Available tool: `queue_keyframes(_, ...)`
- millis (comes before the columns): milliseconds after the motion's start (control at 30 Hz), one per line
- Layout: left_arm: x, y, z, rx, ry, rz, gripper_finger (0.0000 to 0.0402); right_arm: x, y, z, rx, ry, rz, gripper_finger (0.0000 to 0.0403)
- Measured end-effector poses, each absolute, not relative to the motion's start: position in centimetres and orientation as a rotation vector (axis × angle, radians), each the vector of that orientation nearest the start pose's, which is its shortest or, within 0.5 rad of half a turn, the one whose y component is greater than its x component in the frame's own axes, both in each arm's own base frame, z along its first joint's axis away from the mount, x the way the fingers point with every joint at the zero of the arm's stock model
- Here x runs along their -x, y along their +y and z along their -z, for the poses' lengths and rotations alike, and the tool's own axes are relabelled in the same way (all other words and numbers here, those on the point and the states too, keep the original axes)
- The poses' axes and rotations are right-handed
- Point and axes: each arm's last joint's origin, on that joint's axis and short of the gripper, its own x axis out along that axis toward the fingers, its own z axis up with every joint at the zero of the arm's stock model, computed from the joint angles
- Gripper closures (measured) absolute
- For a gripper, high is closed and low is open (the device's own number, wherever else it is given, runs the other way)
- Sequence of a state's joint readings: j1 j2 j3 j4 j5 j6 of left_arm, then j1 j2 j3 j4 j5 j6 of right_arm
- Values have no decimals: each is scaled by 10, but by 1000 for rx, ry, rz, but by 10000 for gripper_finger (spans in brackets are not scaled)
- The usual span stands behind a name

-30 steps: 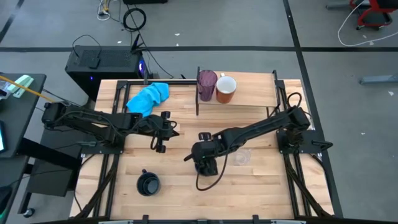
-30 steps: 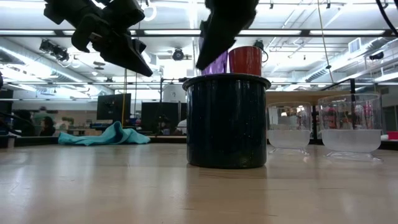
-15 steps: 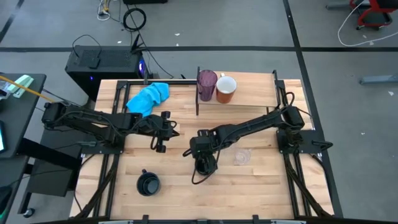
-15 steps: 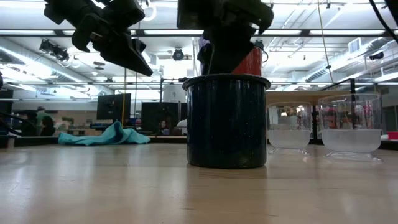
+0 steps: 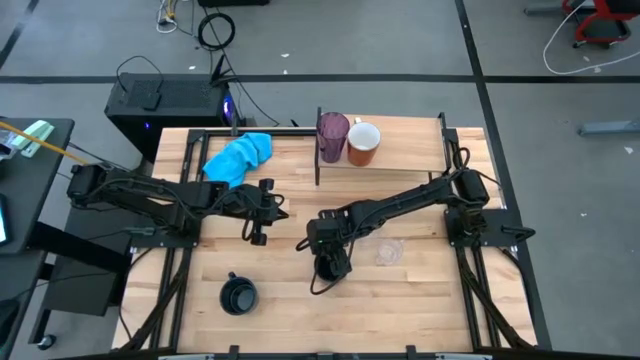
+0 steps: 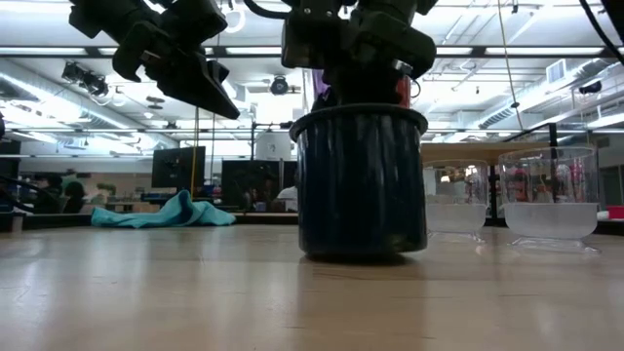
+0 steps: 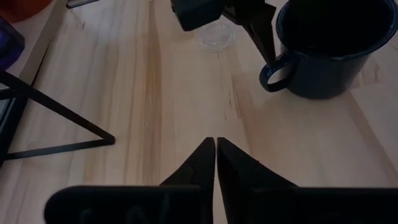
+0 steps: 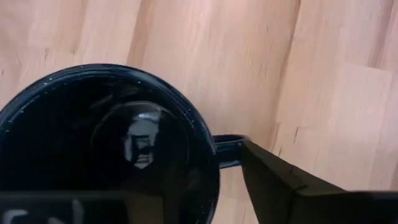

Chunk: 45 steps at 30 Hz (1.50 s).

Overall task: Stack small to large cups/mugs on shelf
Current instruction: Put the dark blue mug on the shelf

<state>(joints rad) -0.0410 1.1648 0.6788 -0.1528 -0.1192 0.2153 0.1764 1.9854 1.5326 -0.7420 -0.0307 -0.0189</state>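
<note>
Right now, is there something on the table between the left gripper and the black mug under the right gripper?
No. In the left wrist view only bare wood lies between the shut left gripper and the black mug; the high view agrees.

Workshop room around the table

Grey floor (image 5: pixel 400 40) crossed by dark lines, a black cabinet (image 5: pixel 165 105) behind; ceiling strip lights (image 6: pixel 507 51), what may be monitors (image 6: pixel 178 166) beyond.

Overhead camera looks straight down on the whole table (image 5: pixel 400 300); a tabletop-level camera faces the room; the right wrist camera looks closely down at the dark mug (image 8: pixel 106 143), the left sees it from the side.
</note>
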Motion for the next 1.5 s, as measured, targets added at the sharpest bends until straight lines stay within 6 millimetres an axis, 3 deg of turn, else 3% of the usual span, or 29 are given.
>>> queue_keyframes(533,-238,-6,-227,-264,644,-5,387,-402,80,-203,132,1170,-226,382)
queue_keyframes(700,-238,-6,-227,-264,643,-5,377,-403,80,-206,141,1168,-219,382)
queue_keyframes(1000,-238,-6,-227,-264,644,-5,385,-400,73,-229,185,1129,-155,379)
queue_keyframes(1500,-238,-6,-227,-264,646,-5,379,-383,44,-265,90,1104,-56,383)
